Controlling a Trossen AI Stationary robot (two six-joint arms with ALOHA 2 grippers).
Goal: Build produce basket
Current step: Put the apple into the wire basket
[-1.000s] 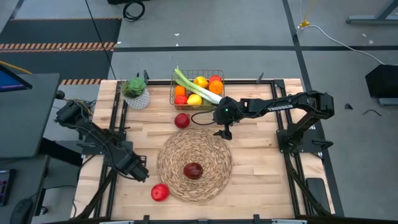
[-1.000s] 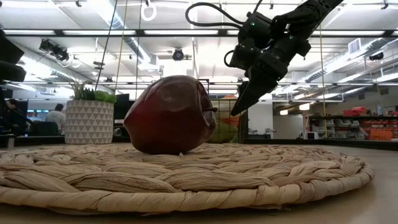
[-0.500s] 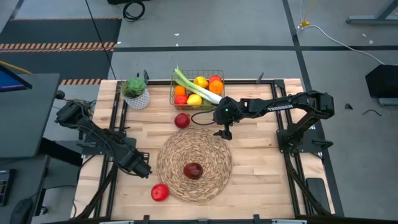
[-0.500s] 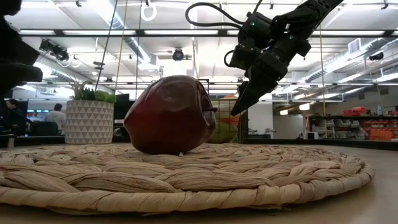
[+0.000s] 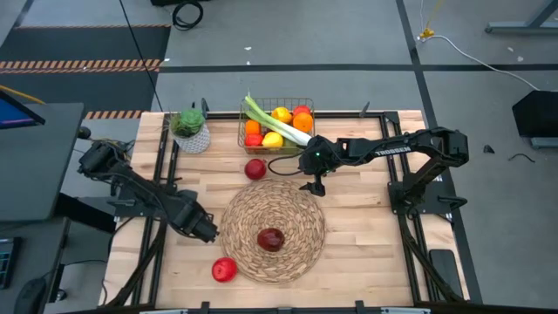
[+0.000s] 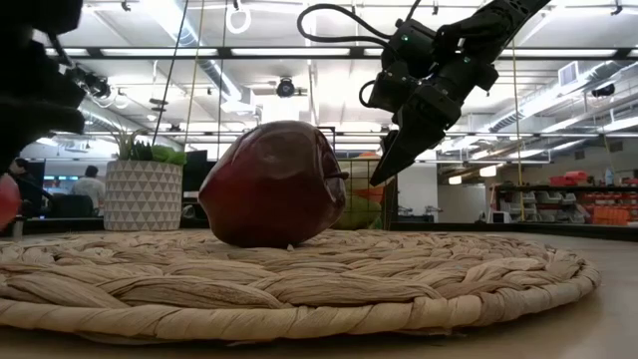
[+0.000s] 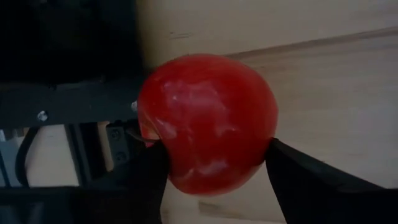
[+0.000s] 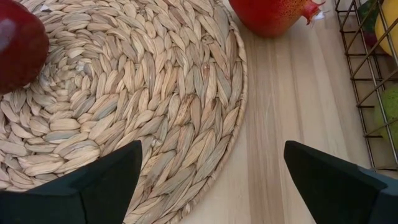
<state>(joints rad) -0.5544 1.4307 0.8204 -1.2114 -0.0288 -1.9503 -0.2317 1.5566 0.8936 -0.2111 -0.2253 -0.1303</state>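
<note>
1. High view: the round woven mat point(image 5: 275, 228) lies mid-table, and everything below is placed from it.
2. The basket point(image 5: 241, 133) stands beyond the mat's far edge, apart from it. It holds produce: a leek point(image 5: 277, 121) lying slantwise across the top, oranges point(image 5: 253, 127) and lemons point(image 5: 273, 139).
3. A dark red apple point(image 5: 270, 238) sits on the mat, close to its centre, slightly toward its front edge.
4. A red fruit point(image 5: 255, 168) lies on the wood between the mat and the basket, just beside the mat's rim.
5. A bright red apple point(image 5: 224, 269) rests on the table just off the mat's front-left edge.
6. The left gripper point(image 5: 204, 229) is at the mat's left edge, pointing toward that bright apple. In the left wrist view its fingers point(image 7: 149, 177) stand partly spread with another red apple between them. From above the bright apple lies apart from the gripper tip, and the one between the fingers is hidden.
7. The right gripper point(image 5: 314, 186) hangs above the mat's far-right rim, its fingers point(image 8: 93, 180) spread wide and empty.
8. A potted plant point(image 5: 190, 129) stands beyond the mat's far-left side.
</note>
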